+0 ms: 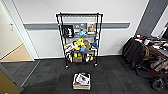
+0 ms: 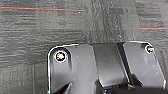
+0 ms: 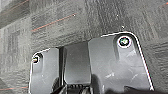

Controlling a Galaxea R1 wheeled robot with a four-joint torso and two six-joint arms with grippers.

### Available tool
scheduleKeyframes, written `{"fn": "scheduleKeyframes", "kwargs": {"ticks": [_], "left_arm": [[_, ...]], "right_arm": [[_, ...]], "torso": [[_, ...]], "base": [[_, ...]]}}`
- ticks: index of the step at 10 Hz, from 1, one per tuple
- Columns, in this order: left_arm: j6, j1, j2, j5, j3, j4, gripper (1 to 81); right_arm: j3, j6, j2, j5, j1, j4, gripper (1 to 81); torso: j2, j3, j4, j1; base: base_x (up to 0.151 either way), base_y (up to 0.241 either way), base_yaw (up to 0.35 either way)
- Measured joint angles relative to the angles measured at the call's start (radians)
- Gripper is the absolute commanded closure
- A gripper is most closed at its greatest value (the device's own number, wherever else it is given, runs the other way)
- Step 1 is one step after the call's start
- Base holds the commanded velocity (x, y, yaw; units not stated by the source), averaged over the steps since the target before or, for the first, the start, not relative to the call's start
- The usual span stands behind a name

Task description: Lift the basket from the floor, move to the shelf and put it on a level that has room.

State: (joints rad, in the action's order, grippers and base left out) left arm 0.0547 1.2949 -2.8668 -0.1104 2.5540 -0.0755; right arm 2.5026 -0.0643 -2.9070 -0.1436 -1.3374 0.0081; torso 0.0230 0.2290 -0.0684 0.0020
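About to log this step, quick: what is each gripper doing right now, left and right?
Left gripper: cannot be told; its wrist camera looks down at the floor.
Right gripper: cannot be told either.
The basket sits on the carpet, unheld.

Basket [image 1: 81, 81]: cream weave, dark rim, white-grey contents. Floor [image 1: 112, 75]: dark charcoal carpet tiles, faint stripes; thin red lines show in both wrist views. Shelf [image 1: 79, 40]: black posts, grey wire tiers, top level [image 1: 79, 15] black-rimmed; yellow, blue, brown items on lower tiers. Wall white with grey band.
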Motion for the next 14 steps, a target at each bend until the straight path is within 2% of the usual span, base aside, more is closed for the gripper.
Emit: {"fn": "scheduleKeyframes", "kwargs": {"ticks": [7, 13, 14], "left_arm": [[0.000, 0.000, -0.001, -0.002, 0.000, -0.001, 1.0], [-0.002, 0.000, -0.005, -0.002, 0.000, -0.009, 1.0], [-0.002, 0.003, -0.003, -0.002, 0.000, -0.013, 1.0]], "right_arm": [[0.002, 0.000, 0.001, 0.001, -0.006, 0.000, 1.0], [0.001, 0.010, -0.022, 0.017, 0.075, -0.003, 1.0], [0.001, 0.011, -0.020, 0.040, 0.088, -0.004, 1.0]], "torso": [[0.000, 0.000, 0.000, 0.000], [0.000, 0.000, 0.000, 0.000], [0.000, 0.000, 0.000, 0.000]], "base": [[0.097, 0.000, 0.000], [0.098, 0.000, 0.000], [0.098, 0.000, 0.000]]}}
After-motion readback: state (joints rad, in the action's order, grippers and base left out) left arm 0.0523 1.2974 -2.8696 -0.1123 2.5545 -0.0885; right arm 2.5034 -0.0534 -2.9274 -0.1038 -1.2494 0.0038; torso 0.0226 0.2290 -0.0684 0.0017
